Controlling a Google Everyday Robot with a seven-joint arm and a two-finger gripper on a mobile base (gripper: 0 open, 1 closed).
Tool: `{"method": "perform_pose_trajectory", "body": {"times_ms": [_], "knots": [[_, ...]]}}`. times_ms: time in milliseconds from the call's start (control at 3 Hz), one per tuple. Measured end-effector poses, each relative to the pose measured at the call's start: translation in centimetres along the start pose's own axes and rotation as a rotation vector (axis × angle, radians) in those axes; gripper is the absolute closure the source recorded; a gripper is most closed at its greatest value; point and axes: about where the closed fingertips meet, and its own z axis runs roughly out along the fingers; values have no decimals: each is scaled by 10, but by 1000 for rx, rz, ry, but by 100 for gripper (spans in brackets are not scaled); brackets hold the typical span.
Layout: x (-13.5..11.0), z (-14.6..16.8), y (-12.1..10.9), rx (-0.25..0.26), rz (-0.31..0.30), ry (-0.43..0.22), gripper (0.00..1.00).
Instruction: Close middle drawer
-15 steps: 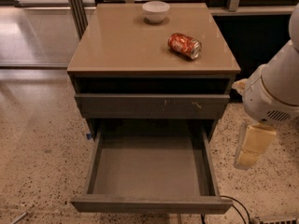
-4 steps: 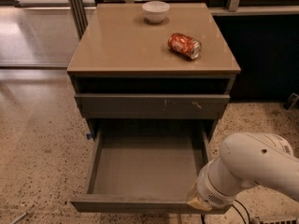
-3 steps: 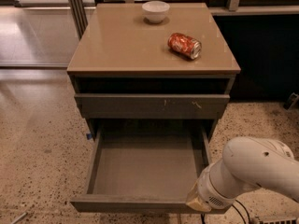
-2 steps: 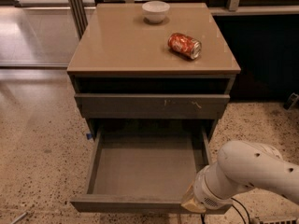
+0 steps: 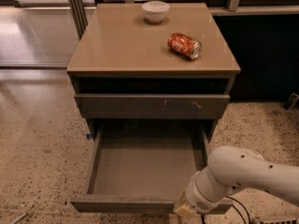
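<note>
While the middle drawer [image 5: 140,167] is pulled out of the cabinet [image 5: 79,70] just as far as it was five seconds ago, its tray bare, the arm [image 5: 243,171] has changed place. Back then it hung beside the cabinet's right flank. It now lies low across the lower right corner, and in the last second it has edged a little to the left.

There are two drawers: the open one, and above it one front with pale scratch marks [image 5: 149,106], almost shut. On the tan surface there is one white bowl [image 5: 155,10] at the back and one red can [image 5: 185,45] lying on its side, well apart from the bowl.

The one white arm comes in from the right, bent downward. Its gripper [image 5: 183,210] is at the right part of the drawer's front edge. I cannot tell whether it is spread or closed.
</note>
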Motion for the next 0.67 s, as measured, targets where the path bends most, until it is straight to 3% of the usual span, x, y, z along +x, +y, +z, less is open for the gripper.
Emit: {"method": "perform_pose_trajectory", "body": {"times_ms": [333, 667], "knots": [[0, 13, 4, -27, -11, -12, 100], [3, 17, 6, 19, -17, -1, 100]]}}
